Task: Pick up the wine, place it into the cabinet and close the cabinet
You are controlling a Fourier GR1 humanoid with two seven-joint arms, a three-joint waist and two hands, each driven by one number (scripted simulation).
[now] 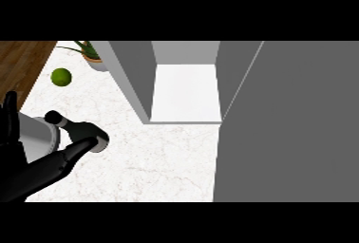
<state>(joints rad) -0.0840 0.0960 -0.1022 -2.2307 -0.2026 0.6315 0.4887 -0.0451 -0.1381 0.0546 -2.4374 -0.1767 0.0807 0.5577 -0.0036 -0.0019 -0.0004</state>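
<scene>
The wine bottle [79, 131] is dark and stands upright on the white marble counter [154, 166] at the left. Seen from above, its neck is to the upper left and its pale base to the lower right. My left hand [28, 175] comes in at the lower left corner, close to the view. Some of its fingers [10, 116] stand up along the left edge, and one straight finger [73, 153] reaches the bottle's base. A grey round object [36, 138] shows just behind the bottle. The cabinet [184, 90] stands open at the top middle with a bare white floor inside. My right hand does not show.
The open cabinet door [294, 123] fills the right side as a large grey panel. A green lime [61, 77] lies at the upper left. A potted plant [92, 54] stands by the cabinet's left wall [133, 80]. Brown wood floor [17, 66] borders the counter's left edge.
</scene>
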